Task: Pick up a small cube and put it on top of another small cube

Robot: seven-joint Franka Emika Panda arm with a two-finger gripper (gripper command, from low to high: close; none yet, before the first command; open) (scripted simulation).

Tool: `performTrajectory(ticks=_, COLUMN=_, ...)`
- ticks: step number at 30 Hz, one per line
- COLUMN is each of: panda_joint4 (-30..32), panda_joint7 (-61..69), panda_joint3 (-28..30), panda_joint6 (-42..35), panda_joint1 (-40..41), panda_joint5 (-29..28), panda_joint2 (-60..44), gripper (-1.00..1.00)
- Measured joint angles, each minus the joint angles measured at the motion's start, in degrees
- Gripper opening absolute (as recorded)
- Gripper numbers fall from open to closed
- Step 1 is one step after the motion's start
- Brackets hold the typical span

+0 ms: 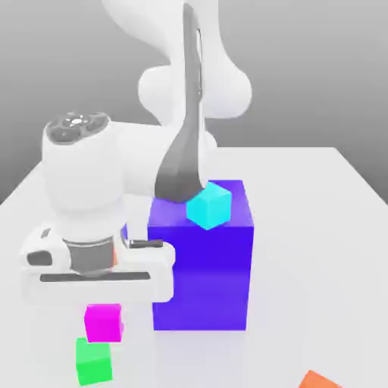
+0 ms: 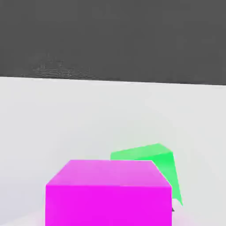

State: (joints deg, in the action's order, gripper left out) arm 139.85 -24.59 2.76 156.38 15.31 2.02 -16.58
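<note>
I have the gripper (image 1: pixel 102 303) closed on the magenta cube (image 1: pixel 103 322), held just above the green cube (image 1: pixel 94 361) near the table's (image 1: pixel 333 227) front edge, and I should square it over green before lowering gently.

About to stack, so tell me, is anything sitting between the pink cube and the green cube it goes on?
Nothing visible. The pink cube hangs just above the green cube; the big blue block stands off to the side.
</note>
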Motion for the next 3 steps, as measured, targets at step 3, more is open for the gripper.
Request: performTrajectory(ticks=3, panda_joint4=0.00, panda_joint7=0.00, panda_joint3=0.00, panda_joint6=0.00, panda_joint1=0.00, panda_joint5=0.00, panda_joint2=0.00, gripper=1.00)
